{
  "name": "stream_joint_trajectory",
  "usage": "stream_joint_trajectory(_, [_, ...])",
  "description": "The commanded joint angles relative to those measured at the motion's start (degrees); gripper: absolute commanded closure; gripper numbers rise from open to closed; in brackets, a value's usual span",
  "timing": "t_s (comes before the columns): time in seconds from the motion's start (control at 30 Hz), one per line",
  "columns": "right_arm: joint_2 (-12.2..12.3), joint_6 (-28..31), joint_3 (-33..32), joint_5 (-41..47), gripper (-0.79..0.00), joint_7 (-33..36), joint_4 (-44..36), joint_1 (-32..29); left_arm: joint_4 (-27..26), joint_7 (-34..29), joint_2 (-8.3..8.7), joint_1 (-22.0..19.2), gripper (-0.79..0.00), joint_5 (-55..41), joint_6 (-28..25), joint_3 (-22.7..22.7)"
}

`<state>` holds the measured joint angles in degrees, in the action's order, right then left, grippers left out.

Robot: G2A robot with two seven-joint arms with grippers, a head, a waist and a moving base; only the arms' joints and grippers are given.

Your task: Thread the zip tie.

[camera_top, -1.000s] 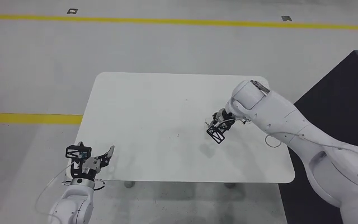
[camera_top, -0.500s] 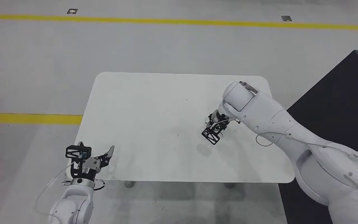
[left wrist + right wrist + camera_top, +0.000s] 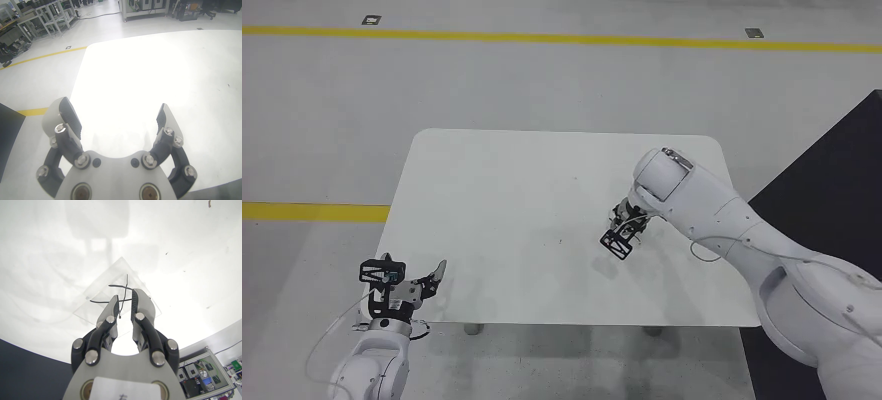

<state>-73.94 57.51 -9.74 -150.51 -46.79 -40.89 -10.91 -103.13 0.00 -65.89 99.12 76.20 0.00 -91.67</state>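
Three thin black zip ties lie crossed on a clear square plate on the white table. One zip tie runs lengthwise below the gap between the fingers of my right gripper, which stands well above the plate, narrowly open with its pads apart from the tie. A second tie and a third lie crosswise below the fingertips. From above, the right gripper points down at the table's right half. My left gripper is wide open with nothing in it, off the table's front left corner.
The table's right front edge curves close behind the plate, with a dark floor area beyond it. Racks and equipment stand across the floor, far from the table. A yellow floor line runs beside the left side.
The right arm has swung slightly left, carrying its gripper a little toward the table's middle. The left arm has not moved.
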Motion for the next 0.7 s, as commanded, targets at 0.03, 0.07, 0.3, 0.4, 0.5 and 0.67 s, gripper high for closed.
stream_joint_trajectory(0.03, [-0.5,-0.5,0.0,-0.9,-0.135,-0.5,0.5,0.0,0.0,0.0,0.00,0.0,-0.785,0.0,0.0,0.0])
stream_joint_trajectory(0.07, [-0.6,-0.8,0.0,-1.2,-0.135,-0.8,0.7,-0.1,0.0,0.0,0.00,0.0,-0.785,0.0,0.0,0.0])
stream_joint_trajectory(0.3, [-1.8,-2.4,0.0,-2.7,-0.120,-2.4,3.1,-0.2,0.0,0.0,0.00,0.0,-0.785,0.0,0.0,0.0])
stream_joint_trajectory(0.4, [-2.3,-3.1,0.0,-3.3,-0.111,-3.1,4.3,-0.2,0.0,0.0,0.00,0.0,-0.785,0.0,0.0,0.0])
stream_joint_trajectory(0.5, [-2.8,-3.9,0.0,-4.2,-0.102,-3.9,4.9,-0.1,0.0,0.0,0.00,0.0,-0.785,0.0,0.0,0.0])
stream_joint_trajectory(0.67, [-3.6,-5.7,0.0,-5.9,-0.083,-5.7,6.0,0.0,0.0,0.0,0.00,0.0,-0.785,0.0,0.0,0.0])
